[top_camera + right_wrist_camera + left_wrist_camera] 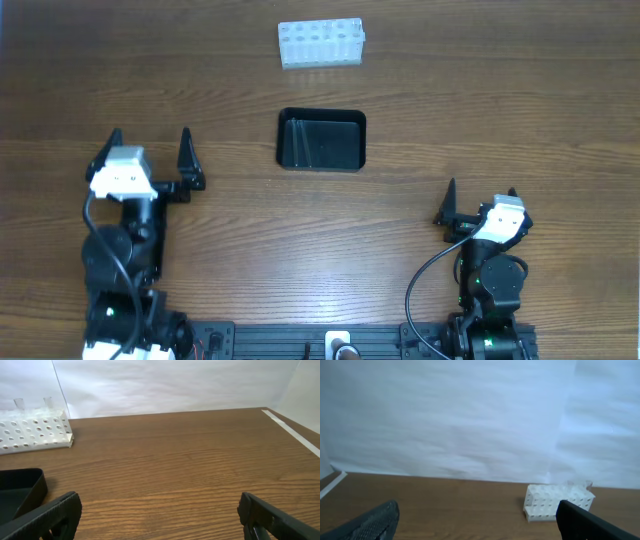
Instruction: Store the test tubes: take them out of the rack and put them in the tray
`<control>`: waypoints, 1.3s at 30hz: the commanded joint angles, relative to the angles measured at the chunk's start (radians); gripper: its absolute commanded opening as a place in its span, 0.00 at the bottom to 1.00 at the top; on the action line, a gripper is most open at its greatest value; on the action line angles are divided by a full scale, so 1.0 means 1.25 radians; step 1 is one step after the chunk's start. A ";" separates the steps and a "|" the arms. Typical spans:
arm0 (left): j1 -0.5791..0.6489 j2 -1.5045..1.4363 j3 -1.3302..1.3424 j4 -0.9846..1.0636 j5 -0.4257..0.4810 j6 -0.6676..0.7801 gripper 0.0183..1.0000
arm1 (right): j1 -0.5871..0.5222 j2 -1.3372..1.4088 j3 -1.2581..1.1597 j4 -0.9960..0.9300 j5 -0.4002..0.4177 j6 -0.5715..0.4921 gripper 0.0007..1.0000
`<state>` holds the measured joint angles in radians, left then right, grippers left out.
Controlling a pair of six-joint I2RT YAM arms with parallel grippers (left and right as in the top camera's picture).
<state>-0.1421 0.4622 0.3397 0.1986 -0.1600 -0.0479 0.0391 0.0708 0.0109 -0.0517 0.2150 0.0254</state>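
A white perforated test tube rack [321,44] stands at the far middle of the wooden table, with clear tubes [19,403] poking out of its top. The rack [558,502] also appears far off in the left wrist view and at the edge of the right wrist view as rack [34,433]. A black tray [321,140] lies just in front of it; its corner [20,491] shows in the right wrist view. My left gripper [152,154] is open at the near left, far from both. My right gripper [481,202] is open at the near right.
Bare wood table surrounds the rack and tray. A white backdrop stands behind the table's far edge. A pale strip [292,431] marks the table's right side.
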 commanded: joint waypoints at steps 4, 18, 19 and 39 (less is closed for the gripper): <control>0.007 -0.164 -0.121 0.022 0.011 0.012 1.00 | 0.001 -0.004 -0.005 -0.001 -0.004 0.000 0.99; 0.017 -0.342 -0.267 -0.086 0.101 0.012 1.00 | 0.001 -0.004 -0.005 -0.001 -0.004 0.000 0.99; 0.019 -0.361 -0.267 -0.114 0.102 0.012 1.00 | 0.001 -0.004 -0.005 -0.001 -0.004 0.000 0.99; 0.039 -0.362 -0.267 -0.220 0.152 0.012 1.00 | 0.001 -0.004 -0.005 -0.001 -0.004 0.000 0.99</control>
<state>-0.0986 0.0147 0.0101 -0.0727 0.0051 -0.0448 0.0387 0.0708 0.0109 -0.0517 0.2150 0.0257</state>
